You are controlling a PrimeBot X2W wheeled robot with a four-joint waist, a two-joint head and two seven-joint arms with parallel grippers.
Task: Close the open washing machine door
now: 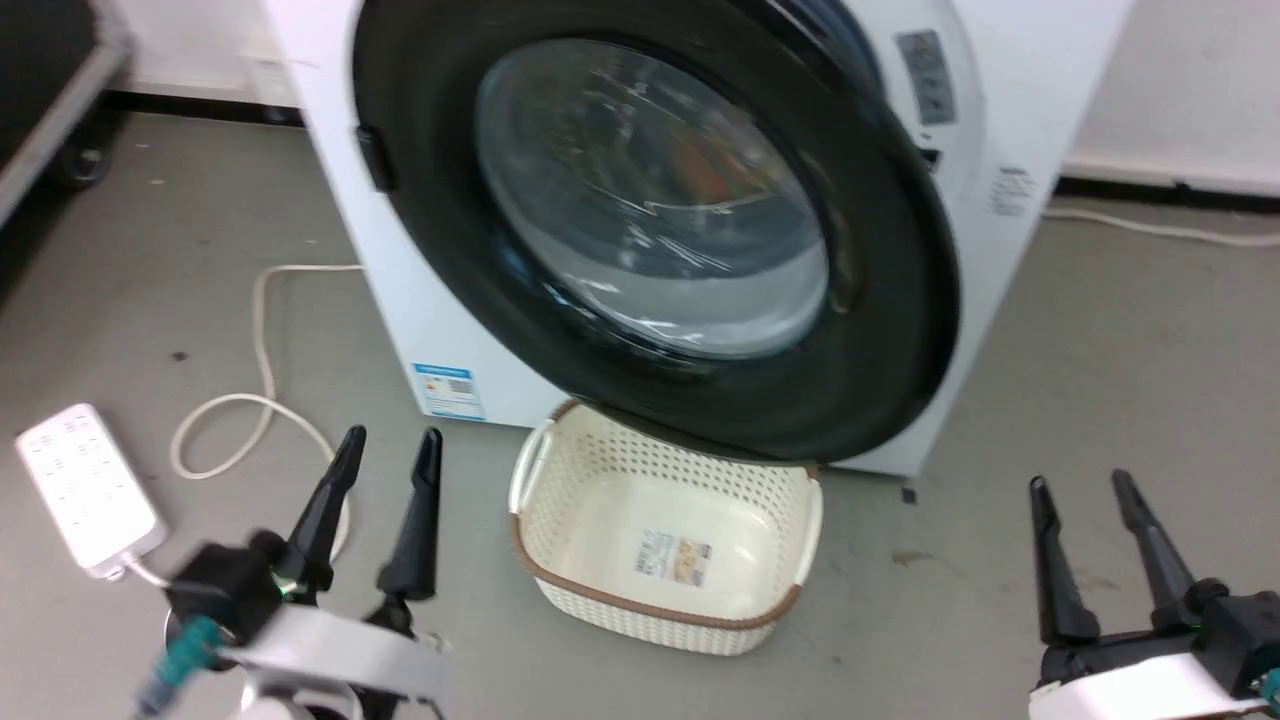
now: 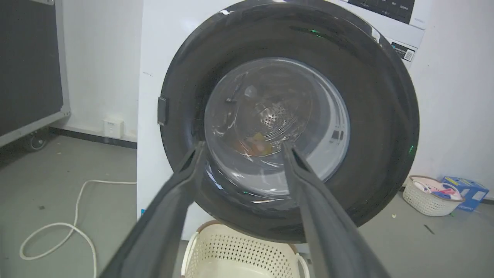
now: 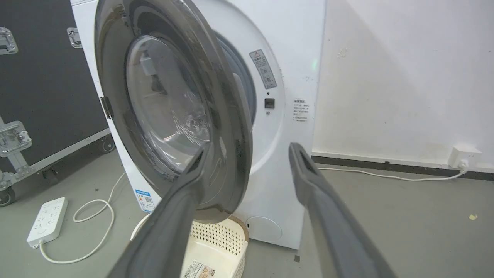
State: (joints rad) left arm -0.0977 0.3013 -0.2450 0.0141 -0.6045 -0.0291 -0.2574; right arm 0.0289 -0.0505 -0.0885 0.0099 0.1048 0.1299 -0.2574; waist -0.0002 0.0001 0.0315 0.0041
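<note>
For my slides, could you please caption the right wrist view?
Open right gripper faces the washing machine door, ajar above a white basket.

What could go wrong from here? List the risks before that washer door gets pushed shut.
1. The large round glossy black-rimmed washing machine door hangs ajar over the cream perforated plastic basket; its lower rim might scrape it.
2. The rim looks slick and the clear glass window bulges, so the open left gripper might skid off.
3. A weak push may leave it unlatched.
</note>
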